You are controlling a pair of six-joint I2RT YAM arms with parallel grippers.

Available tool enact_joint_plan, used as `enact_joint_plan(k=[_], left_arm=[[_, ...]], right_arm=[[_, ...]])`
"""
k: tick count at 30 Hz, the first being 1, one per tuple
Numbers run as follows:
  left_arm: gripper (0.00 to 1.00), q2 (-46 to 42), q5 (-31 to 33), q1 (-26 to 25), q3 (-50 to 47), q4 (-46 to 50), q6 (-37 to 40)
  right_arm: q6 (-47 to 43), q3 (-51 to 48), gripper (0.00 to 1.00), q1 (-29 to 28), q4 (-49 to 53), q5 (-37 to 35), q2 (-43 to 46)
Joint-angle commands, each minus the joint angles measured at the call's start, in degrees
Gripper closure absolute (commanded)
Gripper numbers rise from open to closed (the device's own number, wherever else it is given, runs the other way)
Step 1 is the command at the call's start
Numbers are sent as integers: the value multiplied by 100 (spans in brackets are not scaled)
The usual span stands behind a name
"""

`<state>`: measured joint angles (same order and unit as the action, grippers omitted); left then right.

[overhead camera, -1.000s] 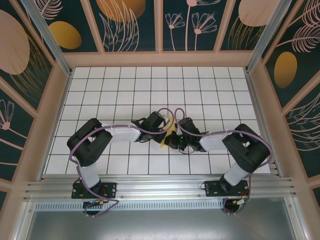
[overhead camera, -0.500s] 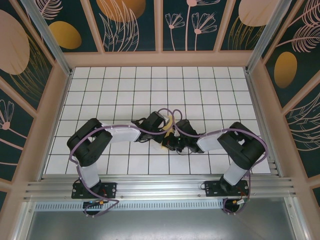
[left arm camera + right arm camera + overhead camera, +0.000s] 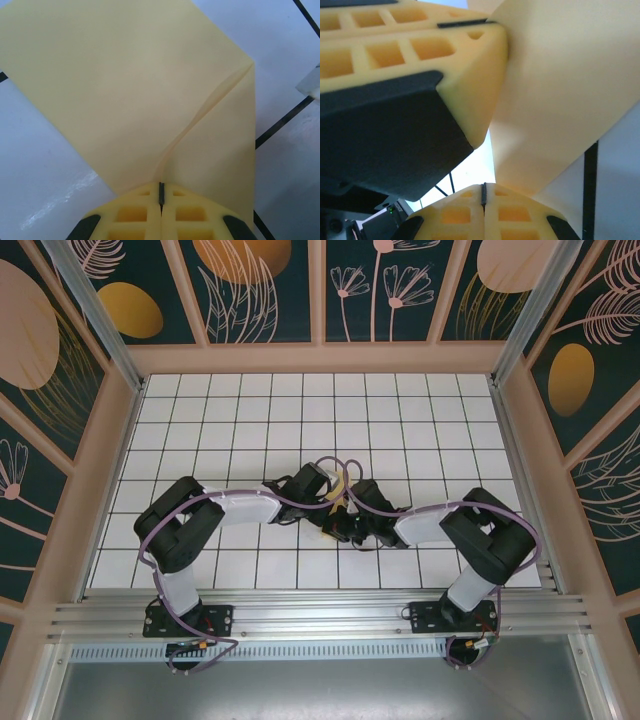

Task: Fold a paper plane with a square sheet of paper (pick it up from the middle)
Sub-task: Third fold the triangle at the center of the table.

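White grid-tile counter (image 3: 250, 410) inside a frame with dark leaf-print walls (image 3: 260, 290). Both arms reach inward and nearly meet at the counter's middle, a bit toward the near edge.

Sheet (image 3: 125, 90) is between them. From above it's mostly hidden, just a pale yellow sliver showing.

Left claw (image 3: 161, 196): fingers pressed fully together, pinching the sheet where a raised diagonal crease runs into the seam. Sheet is partly folded, with the crease going from the claw up to the right-hand corner. Its far part spreads over the tiles.

Right claw (image 3: 483, 196): fingers closed tight, no gap. Sheet comes down to its tips just right of the seam. Can't tell if it's actually pinched or only touching.

Right wrist view has the left claw close up at upper left, sheet edge in its seam. Claws are just beside each other, and the sheet looks raised off the counter at that end.
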<state>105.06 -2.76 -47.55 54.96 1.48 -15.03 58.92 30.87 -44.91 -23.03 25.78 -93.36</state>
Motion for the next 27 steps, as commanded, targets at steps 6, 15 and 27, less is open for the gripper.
enact_joint_plan(k=[6, 15, 27], left_arm=[[99, 223, -225, 0, -154, 263, 93], [97, 109, -120, 4, -40, 372, 55], [41, -1376, 455, 187, 428, 632, -717]], right_arm=[[-129, 318, 98, -136, 885, -301, -462], [-78, 173, 99, -356, 1452, -439, -418], [-445, 191, 95, 405, 926, -198, 1064]])
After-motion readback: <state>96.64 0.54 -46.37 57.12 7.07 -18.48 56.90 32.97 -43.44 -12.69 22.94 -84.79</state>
